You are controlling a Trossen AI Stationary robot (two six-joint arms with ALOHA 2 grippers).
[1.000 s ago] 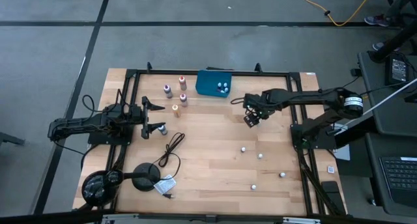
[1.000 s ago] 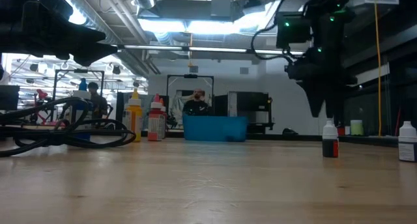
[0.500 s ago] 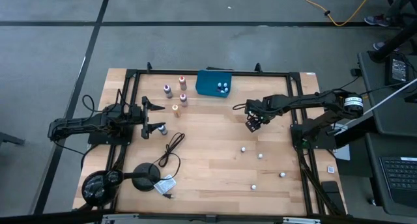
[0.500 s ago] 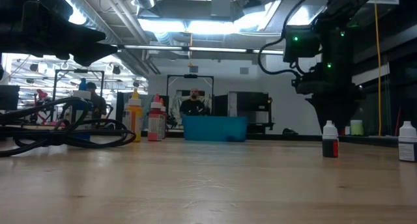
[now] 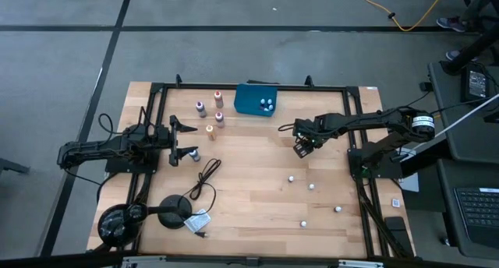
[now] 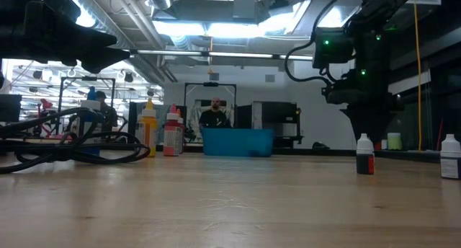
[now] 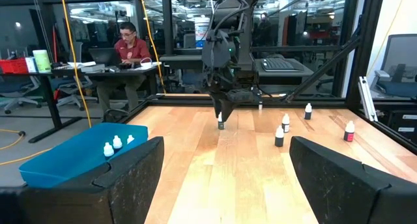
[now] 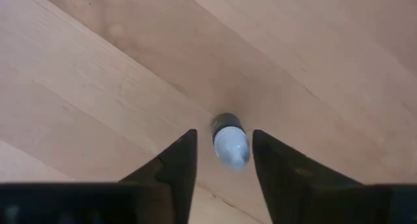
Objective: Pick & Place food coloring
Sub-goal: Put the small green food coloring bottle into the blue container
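My right gripper (image 5: 301, 148) hangs open, pointing down over a small food coloring bottle (image 8: 229, 146) that has a dark body and a pale cap and stands upright on the table. Its fingers stand on either side of the cap (image 8: 232, 152) with a gap on each side. The left wrist view shows the same bottle (image 7: 221, 124) right under that gripper (image 7: 220, 113). My left gripper (image 5: 185, 140) waits open near the table's left side. More bottles (image 5: 310, 186) stand scattered on the right half.
A teal tray (image 5: 248, 96) at the far edge holds three pale-capped bottles (image 5: 266, 105). Coloured bottles (image 5: 210, 131) stand left of it. A black cable (image 5: 206, 177) and a round black base (image 5: 177, 209) lie near the left front. A person sits beyond the table.
My right gripper has come down toward the table and shifted a little toward the near right, ending over the small bottle; for the last half second it has kept still. The bottles have not moved.
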